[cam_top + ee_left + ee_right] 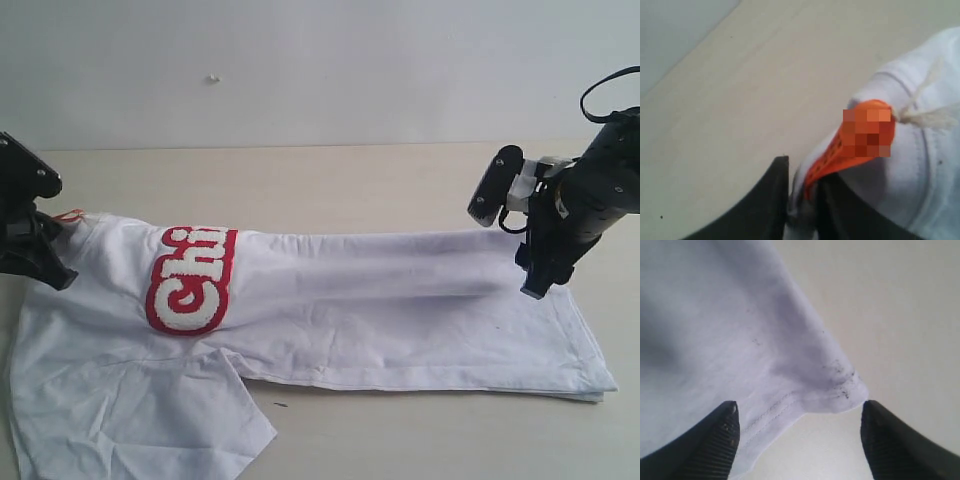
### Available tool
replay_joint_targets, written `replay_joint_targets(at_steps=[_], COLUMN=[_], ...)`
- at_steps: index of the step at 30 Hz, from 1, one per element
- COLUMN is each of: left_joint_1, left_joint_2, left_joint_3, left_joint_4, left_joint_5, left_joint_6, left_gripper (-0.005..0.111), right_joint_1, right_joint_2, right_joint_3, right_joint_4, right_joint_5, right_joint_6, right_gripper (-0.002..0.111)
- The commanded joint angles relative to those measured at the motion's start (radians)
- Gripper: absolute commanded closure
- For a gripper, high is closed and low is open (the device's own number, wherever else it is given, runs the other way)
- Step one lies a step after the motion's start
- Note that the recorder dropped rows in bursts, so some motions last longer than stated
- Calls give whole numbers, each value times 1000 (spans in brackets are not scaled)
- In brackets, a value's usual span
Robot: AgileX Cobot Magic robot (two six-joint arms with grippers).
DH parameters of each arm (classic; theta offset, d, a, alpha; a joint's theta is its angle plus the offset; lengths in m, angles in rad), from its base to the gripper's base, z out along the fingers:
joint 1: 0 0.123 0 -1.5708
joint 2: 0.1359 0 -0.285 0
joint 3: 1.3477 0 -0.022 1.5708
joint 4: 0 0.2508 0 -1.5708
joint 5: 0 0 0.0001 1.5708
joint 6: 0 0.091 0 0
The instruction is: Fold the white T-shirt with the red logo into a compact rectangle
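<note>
shirt: the white shirt (400,300) lies on the table, stretched long from left to right in the exterior view. Neck end is at the left, hem end at the right. It's wrinkled, with a long fold running along the far side.
logo: the red logo (190,278) sits on the left part of the shirt. Only white letters starting "Ch" show. The patch runs up to the fold line and I can't tell how much is tucked under.
sleeve: one sleeve (130,420) spreads flat at the near left.
tag: an orange tag (862,135) hangs at the neck edge on a white cord (932,117). Its print is blurred, unreadable.
left gripper: my left gripper (802,195) is clamped on the neck edge just beside the tag, with cloth pinched between the two fingers. In the exterior view it's at the far left, low by the table.
hem corner: the hem corner (847,390) sits between my right fingers, touching neither. It has dark specks and a stitched seam along the edge.
right gripper: on my right gripper (518,232) the jaws stand wide apart with nothing held. It hangs tilted over the hem end.
table: pale tan table (330,185) under everything.
wall: light grey wall (320,60) behind the far edge.
</note>
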Motion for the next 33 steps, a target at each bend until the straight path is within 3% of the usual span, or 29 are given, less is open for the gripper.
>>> replay_joint_targets(at_steps=[1,3,8,14,20,25,30,33], left_joint_1=[3,3,25,73,73,86,126,139], left_joint_2=[-1,-1,-1,-1,-21,-55,-82,-82], left_joint_3=[-6,-15,-64,-66,-66,-66,-66,-66], left_joint_4=[-19,-71,-229,-229,-288,-486,-730,-740], left_joint_5=[-80,-119,-123,-73,-46,91,381,538], left_joint_6=[-55,-55,-38,-30,-82,-77,-170,-199], left_gripper=[55,46,46,46,46,48,65,71], right_joint_1=[-3,-3,-3,-3,-3,-3,-3,-3], right_joint_2=[-1,-1,-5,-7,-7,-27,-72,-91], right_joint_3=[-7,-7,-7,-7,-7,-7,-7,-7], right_joint_4=[34,38,38,83,168,287,403,470], right_joint_5=[9,24,76,106,120,150,141,178], right_joint_6=[9,9,9,9,1,-78,-80,-84], right_gripper=[41,41,41,41,46,59,64,65])
